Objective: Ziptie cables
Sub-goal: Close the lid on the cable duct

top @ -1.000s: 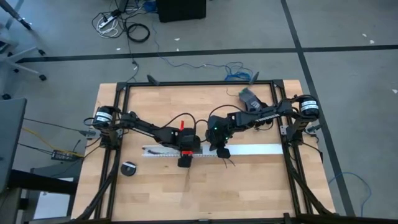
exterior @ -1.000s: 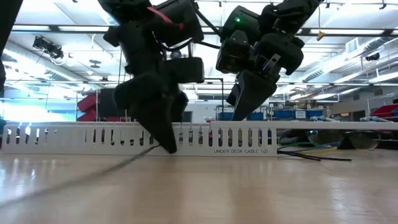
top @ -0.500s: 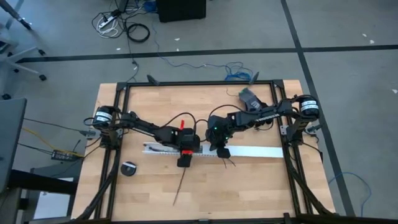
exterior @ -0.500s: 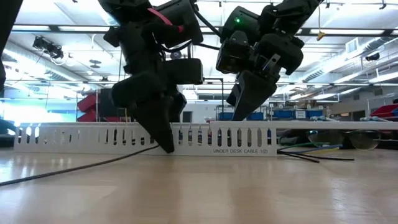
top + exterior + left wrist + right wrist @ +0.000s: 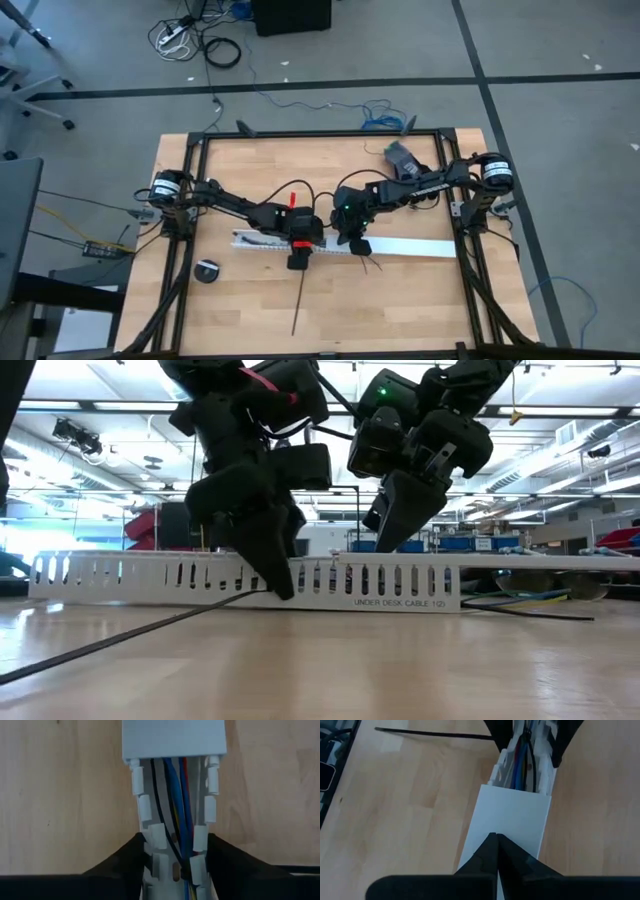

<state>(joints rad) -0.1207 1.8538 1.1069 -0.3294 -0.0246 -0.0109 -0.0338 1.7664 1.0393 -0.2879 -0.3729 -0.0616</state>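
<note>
Ziptie (image 5: 299, 302), the long thin black plastic strip, lies on the wooden tabletop (image 5: 400, 300) nearest my side, running from the front of the white slotted plastic channel (image 5: 400, 245) out toward the table's front edge; in the low view it trails flat across the wood. I judge the job well along: the loop is already closed around the wires, and the long tail sticks out of the channel.

Behind it, my left gripper (image 5: 175, 865) straddles the open slotted part of the channel, one finger outside each wall, with the cables (image 5: 177, 805), thin blue, grey, orange and black wires, running between them. Its jaws stand partly apart; whether they press the channel walls I cannot tell. My right gripper (image 5: 496, 851) sits clenched with nothing in it, tip resting on or just above the channel's flat white lid.

Against a second ago, the left gripper's jaws have narrowed from wide, the channel has shifted slightly, and the ziptie's free end has swung: it is visible as a longer strip pointing toward the front edge.
</note>
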